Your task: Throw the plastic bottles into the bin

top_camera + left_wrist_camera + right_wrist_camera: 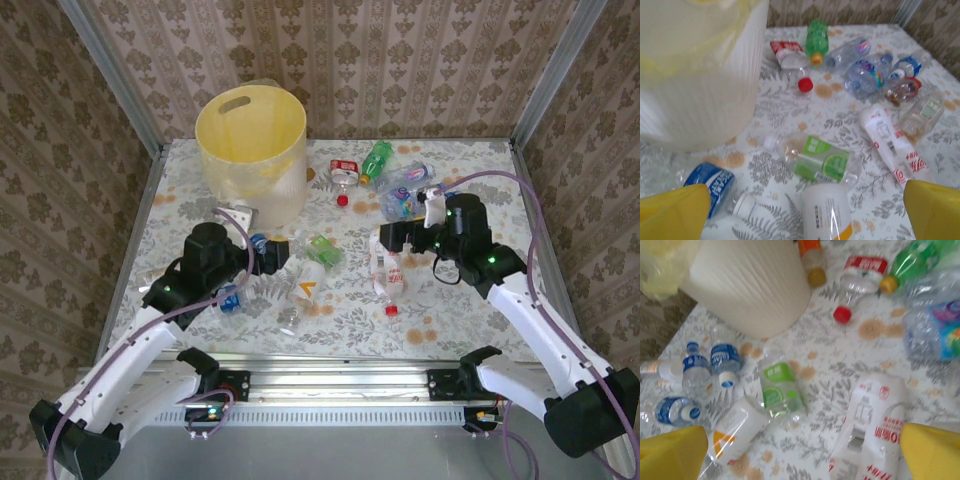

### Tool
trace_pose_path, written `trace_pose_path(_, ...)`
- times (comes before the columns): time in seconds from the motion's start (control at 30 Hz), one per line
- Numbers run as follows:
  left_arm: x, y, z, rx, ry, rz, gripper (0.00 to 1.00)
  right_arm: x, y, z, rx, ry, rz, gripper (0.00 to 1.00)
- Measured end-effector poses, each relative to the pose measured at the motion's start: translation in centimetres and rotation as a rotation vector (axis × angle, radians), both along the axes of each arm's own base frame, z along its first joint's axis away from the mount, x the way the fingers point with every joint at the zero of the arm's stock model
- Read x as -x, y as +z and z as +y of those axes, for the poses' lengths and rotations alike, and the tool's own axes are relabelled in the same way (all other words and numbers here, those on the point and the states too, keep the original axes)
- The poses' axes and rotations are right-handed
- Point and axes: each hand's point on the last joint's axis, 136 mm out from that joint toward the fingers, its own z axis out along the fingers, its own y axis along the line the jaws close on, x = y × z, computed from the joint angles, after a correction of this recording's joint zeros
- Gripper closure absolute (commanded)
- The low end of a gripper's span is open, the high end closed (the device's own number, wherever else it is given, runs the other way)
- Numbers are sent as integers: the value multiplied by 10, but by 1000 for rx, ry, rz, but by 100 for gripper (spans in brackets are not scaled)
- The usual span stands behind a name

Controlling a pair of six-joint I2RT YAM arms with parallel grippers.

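The big pale yellow bin stands upright at the far left of the counter. The bottles all lie on their sides on the counter, outside the bin. The left claw is wide open and has hold of nothing. It hangs well above the counter, just in front of the bin. In its own camera its yellow fingers sit far apart in the two bottom corners. Between them lies a white bottle with an orange mark. Just past that is a clear bottle with a green label. A bottle with a blue label lies beside the left finger. The right claw is wide open too, and it is empty. It hangs above the far end of a white bottle with red writing, near the middle of the counter. Farther back, right of the bin, lie a green bottle and a bottle with a red label, which has a red cap at its near end. A bunch of squashed clear bottles is heaped just right of those two.
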Motion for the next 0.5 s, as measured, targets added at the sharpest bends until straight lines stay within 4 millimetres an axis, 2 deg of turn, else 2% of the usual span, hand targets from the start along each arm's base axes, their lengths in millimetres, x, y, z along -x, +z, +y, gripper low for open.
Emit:
trace_pose_path(0.1,3,-15,3,-33,18,57,0,3,-15,5,20,16,57,0)
trace_pose_path(0.2,2,-23,4,-43,34,87,0,-4,-30,9,42,19,115,0)
trace_pose_path(0.33,1,-22,4,-26,47,87,0,-25,-42,20,62,28,171,0)
trace_pose_path(0.5,-2,-19,3,6,60,86,0,-62,-42,43,71,52,188,4)
